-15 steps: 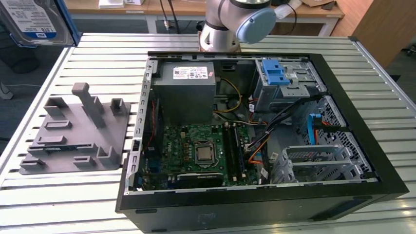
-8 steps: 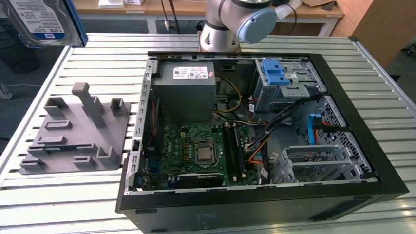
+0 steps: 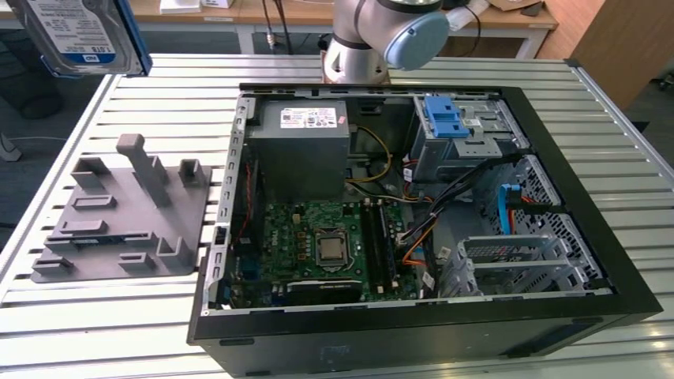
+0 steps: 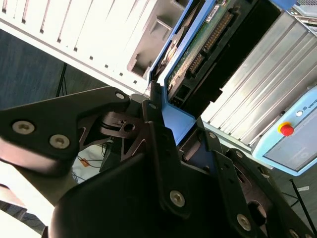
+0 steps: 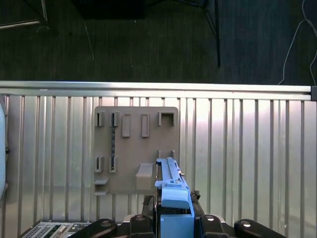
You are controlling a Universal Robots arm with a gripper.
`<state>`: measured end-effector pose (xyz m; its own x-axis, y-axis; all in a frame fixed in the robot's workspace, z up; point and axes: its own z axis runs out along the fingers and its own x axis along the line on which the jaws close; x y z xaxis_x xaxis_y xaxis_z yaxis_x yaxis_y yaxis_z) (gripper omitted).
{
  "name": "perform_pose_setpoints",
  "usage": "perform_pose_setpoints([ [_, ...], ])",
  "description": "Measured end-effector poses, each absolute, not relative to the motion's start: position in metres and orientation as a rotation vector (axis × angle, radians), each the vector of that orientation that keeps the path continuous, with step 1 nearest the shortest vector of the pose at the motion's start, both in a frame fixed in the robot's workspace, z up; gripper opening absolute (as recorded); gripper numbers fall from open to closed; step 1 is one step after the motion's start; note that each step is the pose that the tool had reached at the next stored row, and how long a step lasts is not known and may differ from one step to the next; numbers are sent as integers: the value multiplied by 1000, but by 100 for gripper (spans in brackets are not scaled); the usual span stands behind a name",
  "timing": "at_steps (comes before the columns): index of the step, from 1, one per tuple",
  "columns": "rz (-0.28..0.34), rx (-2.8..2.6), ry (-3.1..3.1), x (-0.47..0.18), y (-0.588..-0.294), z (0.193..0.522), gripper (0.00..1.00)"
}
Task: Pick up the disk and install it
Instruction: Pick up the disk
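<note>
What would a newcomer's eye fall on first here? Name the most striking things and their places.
First, the disk in its blue carrier, held high above the slatted table at the exterior view's upper left, clamped in the gripper. Then the open computer case on the table's middle, motherboard exposed, with a grey fixture plate beside it on the exterior view's left.

We note a slatted metal tabletop [image 3: 632, 197]. Directly on it lies an open desktop computer case [image 3: 421, 221], internals exposed. Just beside the case, toward the exterior view's left, sits a grey slotted fixture plate [image 3: 116, 229].
</note>
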<state>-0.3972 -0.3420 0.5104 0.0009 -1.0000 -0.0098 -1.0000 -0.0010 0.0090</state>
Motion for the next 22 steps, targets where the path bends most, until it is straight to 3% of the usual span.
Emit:
perform_pose_setpoints([
  [22, 19, -2223, 2221, -376, -358, 510, 36],
])
